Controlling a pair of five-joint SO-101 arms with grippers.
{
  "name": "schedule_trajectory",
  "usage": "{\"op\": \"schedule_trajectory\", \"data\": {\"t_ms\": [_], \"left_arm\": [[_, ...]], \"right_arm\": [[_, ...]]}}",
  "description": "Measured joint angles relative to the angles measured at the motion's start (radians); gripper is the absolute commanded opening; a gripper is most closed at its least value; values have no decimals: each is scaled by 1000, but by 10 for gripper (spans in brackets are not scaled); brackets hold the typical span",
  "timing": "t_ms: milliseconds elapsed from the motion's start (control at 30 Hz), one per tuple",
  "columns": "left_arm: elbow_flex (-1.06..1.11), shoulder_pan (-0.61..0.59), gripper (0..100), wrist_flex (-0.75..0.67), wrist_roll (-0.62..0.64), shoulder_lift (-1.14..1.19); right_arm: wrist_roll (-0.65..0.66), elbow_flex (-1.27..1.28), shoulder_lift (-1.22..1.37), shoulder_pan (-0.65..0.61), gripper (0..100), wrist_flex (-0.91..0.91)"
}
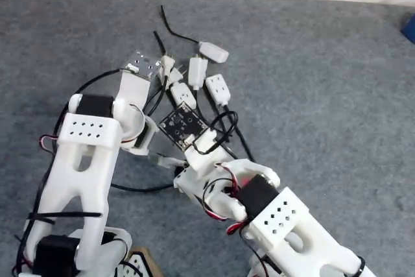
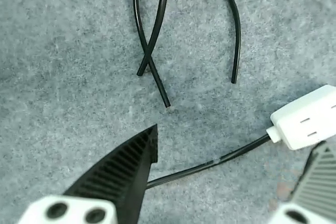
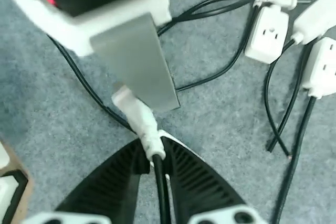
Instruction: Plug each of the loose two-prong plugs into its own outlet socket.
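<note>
The right gripper (image 3: 155,153) was clamped on the plug (image 3: 137,116) at its cord end, presumably leaving its front free for insertion; the left gripper (image 2: 236,145), jaws apart, hung near that plug, beside an outlet socket (image 2: 307,119), apparently positioned to steady it.

The high camera looked steeply down on the grey table (image 1: 337,82) from over my arms. Both wrist cameras stared past my fingers (image 2: 126,166), close to the surface; the right one shared the white sockets (image 3: 268,35) and my pinched plug (image 3: 137,116) with it.
</note>
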Motion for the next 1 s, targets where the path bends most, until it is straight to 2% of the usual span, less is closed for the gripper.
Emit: {"op": "schedule_trajectory", "data": {"t_ms": [233, 500, 633, 767, 900, 1000], "left_arm": [[5, -3, 408, -28, 0, 0], [-37, -143, 407, -61, -3, 0], [-41, -158, 407, -61, -3, 0], [-41, -163, 407, -61, -3, 0], [-41, -193, 407, -61, -3, 0], [-41, -195, 407, -61, -3, 0]], "right_arm": [[-2, -2, -2, 0, 6, 8], [54, -2, -2, 9, 6, 132], [61, -2, -2, 11, 6, 178], [84, 8, -2, 110, 6, 180], [170, 95, -3, 249, 6, 155], [259, 175, -3, 287, 6, 152]]}}
